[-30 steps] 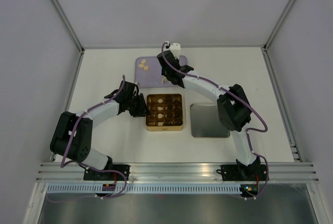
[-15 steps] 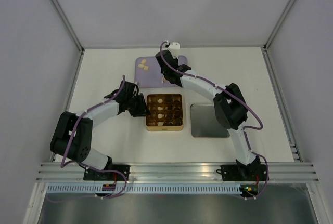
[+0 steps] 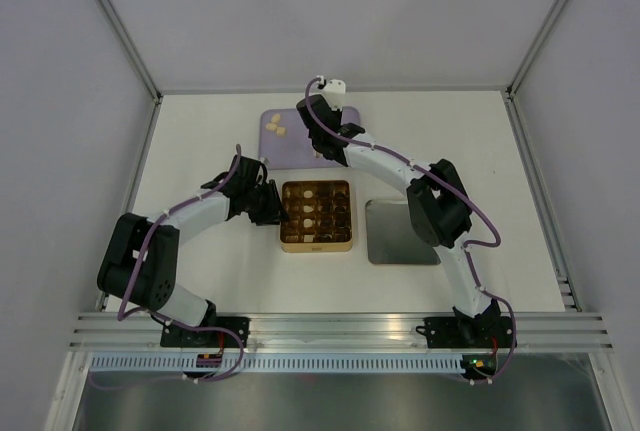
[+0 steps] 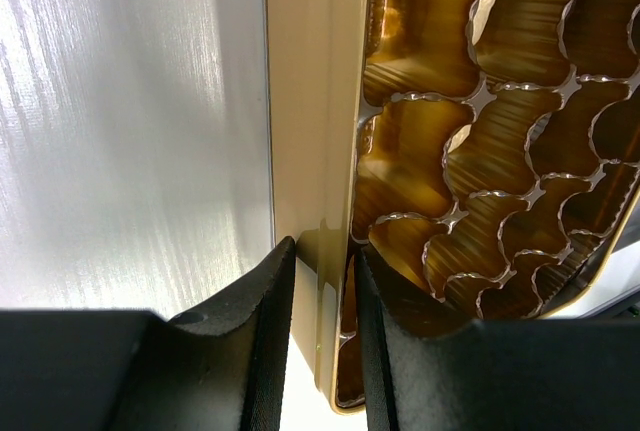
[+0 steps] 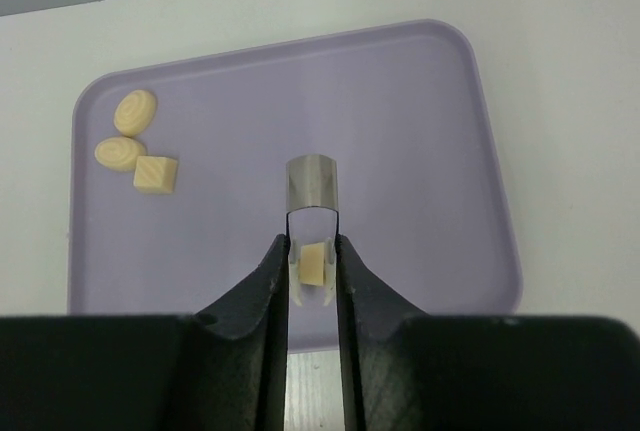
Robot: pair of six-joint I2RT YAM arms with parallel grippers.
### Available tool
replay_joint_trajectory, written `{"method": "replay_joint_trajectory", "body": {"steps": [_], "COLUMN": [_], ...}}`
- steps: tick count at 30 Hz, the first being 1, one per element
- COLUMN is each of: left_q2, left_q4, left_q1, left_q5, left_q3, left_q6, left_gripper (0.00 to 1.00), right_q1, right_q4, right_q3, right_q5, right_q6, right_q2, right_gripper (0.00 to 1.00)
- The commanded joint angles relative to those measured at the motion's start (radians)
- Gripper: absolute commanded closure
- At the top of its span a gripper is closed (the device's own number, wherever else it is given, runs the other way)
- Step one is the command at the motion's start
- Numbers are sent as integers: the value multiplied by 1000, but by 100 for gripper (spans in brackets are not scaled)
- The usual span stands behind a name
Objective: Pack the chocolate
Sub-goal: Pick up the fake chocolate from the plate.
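Right gripper is squeezing the tweezers, its fingers pressing the 2 blades inward. The blades are bracketing 1 cream cube lying low centre on the purple tray. I cannot tell whether they are biting the cube yet or only flanking it. 3 more cream pieces are lying at the tray's upper left, well apart from the cube. Left gripper is clamping the tin by its wall, 1 finger inside and 1 outside, steadying it. In the top view the tin is sitting just below the tray at centre frame, with several cells holding pieces; the count is unclear. Judgement: the pick is underway. Doing it well is meaning closing gently onto the cube's flat faces, lifting straight up, watching for twist or slip, and aiming for a bare cell.
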Motion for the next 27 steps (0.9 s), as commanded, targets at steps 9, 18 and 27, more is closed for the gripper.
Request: {"method": "replay_joint_trajectory", "body": {"steps": [9,18,27], "left_q2": [-6,-3,-21], "left_q4": [14,14,19], "left_q1": [-7,-5,-5], "left_q5": [28,19,10], "left_q3": [49,49,28], "left_q6": [26,18,-6], "left_gripper": [65,65,65], "right_q1": [14,64,109], "right_q4": [128,319,342], "right_q3": [-136,-447,-535], "right_q5": [-79,-333,-466], "right_q6": [-92,-178,-117], "right_q2": [-188,-469,-495], "right_gripper": [91,95,96]}}
